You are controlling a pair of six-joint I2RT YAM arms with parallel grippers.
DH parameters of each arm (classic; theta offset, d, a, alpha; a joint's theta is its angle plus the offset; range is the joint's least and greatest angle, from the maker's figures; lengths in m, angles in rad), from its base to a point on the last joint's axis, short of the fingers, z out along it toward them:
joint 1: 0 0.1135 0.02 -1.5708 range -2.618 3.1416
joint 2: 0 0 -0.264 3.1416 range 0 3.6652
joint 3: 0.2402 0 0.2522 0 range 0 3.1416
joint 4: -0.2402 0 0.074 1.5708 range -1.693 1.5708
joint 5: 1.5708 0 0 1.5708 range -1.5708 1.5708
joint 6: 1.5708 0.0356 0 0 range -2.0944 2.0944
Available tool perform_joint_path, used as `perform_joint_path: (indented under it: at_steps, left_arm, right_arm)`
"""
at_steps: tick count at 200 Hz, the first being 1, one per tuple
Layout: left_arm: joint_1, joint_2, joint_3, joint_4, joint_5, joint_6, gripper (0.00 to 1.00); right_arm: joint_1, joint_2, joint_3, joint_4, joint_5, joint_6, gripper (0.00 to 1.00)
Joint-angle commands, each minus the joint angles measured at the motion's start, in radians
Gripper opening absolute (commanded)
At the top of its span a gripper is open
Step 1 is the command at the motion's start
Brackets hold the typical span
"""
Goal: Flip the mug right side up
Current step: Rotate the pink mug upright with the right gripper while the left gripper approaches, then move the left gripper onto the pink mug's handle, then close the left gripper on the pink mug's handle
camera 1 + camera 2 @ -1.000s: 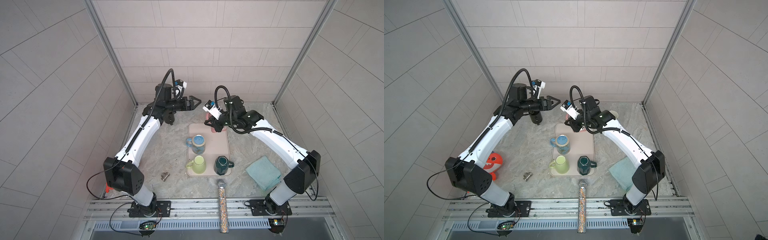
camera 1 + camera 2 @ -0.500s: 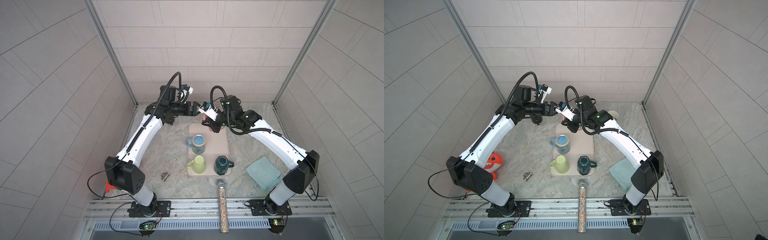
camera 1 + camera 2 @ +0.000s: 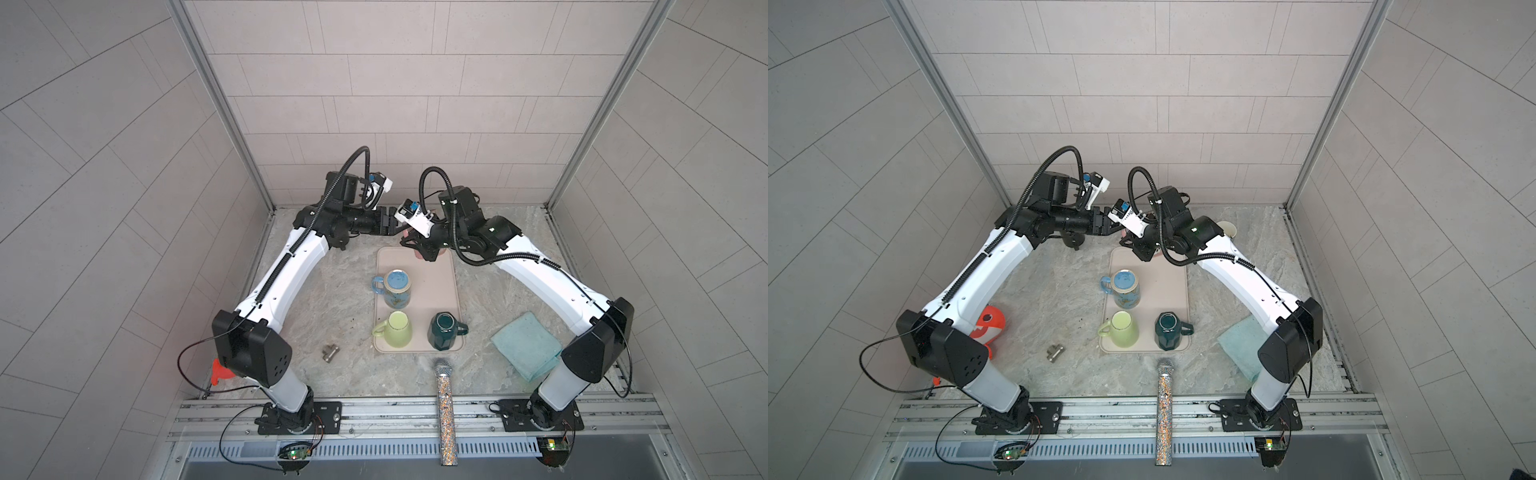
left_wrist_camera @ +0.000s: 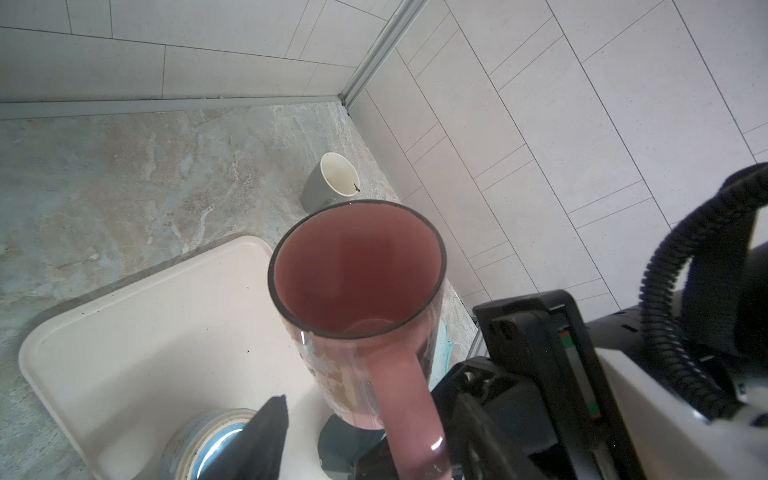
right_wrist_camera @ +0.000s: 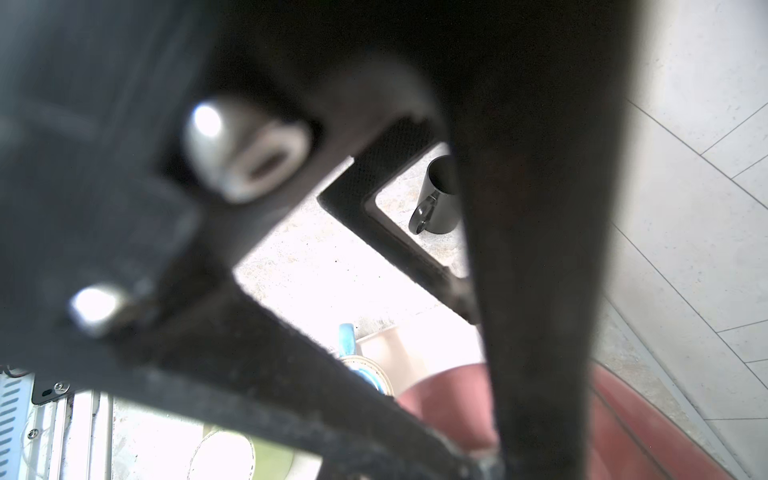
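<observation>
The pink mug [image 4: 357,266] hangs in the air over the far end of the beige tray [image 3: 440,282]. It is tilted, its mouth facing the left wrist camera and its handle [image 4: 409,415] nearest that camera. My right gripper [image 3: 424,249] is shut on the mug near the handle, and in both top views it hides most of the mug. My left gripper [image 3: 399,226] has reached in from the left and stands open. One finger [image 4: 268,440] shows beside the handle, with a gap between them. Its other finger shows on the other side of the handle.
A blue mug [image 3: 397,286], a light green mug [image 3: 398,334] and a dark green mug [image 3: 442,336] stand on the tray. A grey mug [image 4: 332,183] lies at the back right and a black mug [image 5: 440,195] at the back left. A teal cloth [image 3: 525,347], a glitter microphone [image 3: 444,411] and a metal clip [image 3: 330,353] lie nearby.
My left gripper has swung right until it meets the mug, and its jaws have narrowed. My right gripper has raised the mug and carried it left toward it.
</observation>
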Motion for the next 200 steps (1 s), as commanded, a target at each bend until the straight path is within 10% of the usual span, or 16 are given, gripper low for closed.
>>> perform_joint_path:
  at_steps: [1,200]
  left_arm:
    - [-0.018,0.011,0.038,-0.016,0.026,0.021,0.66]
    - [-0.048,0.064,0.089,-0.098,0.049,0.033,0.3]
  right_arm:
    - [0.01,-0.004,0.045,0.073,-0.014,-0.037,0.0]
    - [0.032,0.031,0.077,0.118,0.043,-0.043,0.0]
